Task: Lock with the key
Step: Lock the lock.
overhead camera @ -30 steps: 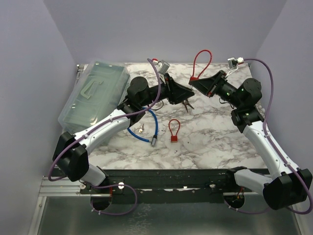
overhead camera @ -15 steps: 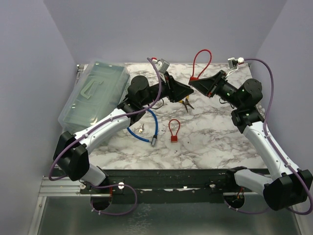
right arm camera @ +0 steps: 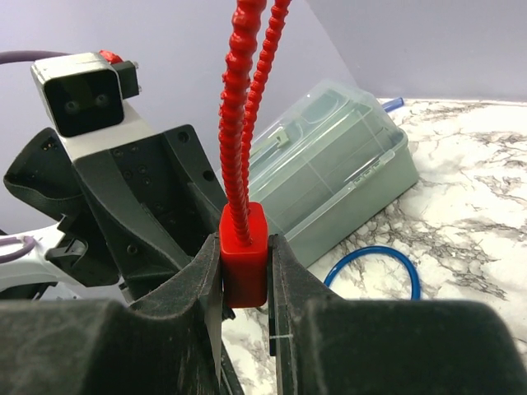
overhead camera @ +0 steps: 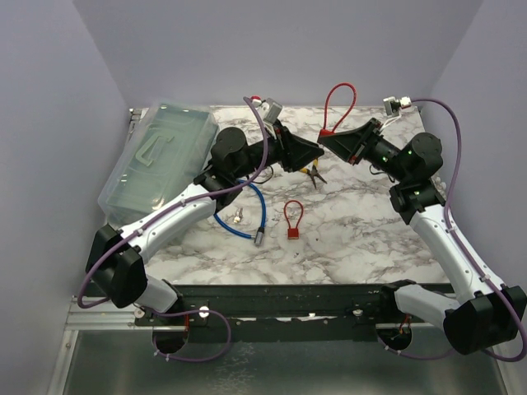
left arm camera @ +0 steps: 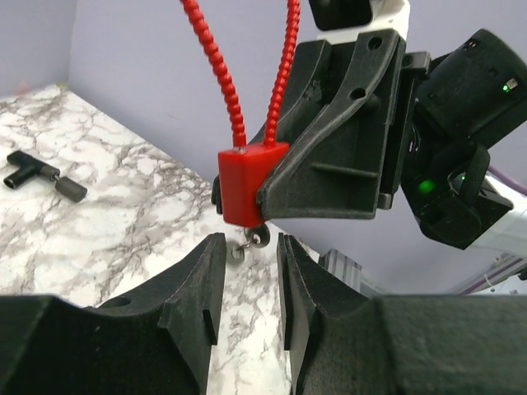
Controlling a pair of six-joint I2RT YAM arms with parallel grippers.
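My right gripper [overhead camera: 329, 144] is shut on the body of a red cable padlock [overhead camera: 328, 132] and holds it in the air, its red loop [overhead camera: 338, 100] standing upward. In the right wrist view the lock body [right arm camera: 244, 251] sits squeezed between both fingers. A small silver key [left arm camera: 260, 237] sticks out of the underside of the lock body [left arm camera: 247, 185], and a second key [left arm camera: 236, 253] hangs from its ring. My left gripper [left arm camera: 249, 247] is open, its fingertips just below the lock on either side of the key, not touching it. In the top view it [overhead camera: 315, 151] faces the right gripper.
On the marble table lie a small red padlock [overhead camera: 292, 223], a blue cable lock [overhead camera: 251, 210] with keys [overhead camera: 238, 216], and yellow-handled pliers [overhead camera: 314, 174]. A clear plastic box [overhead camera: 160, 160] stands at the back left. A black T-shaped tool [left arm camera: 37, 173] lies near the back.
My left gripper has shifted slightly up and back toward the held lock, uncovering more of the pliers. The right arm and the lock have stayed still.
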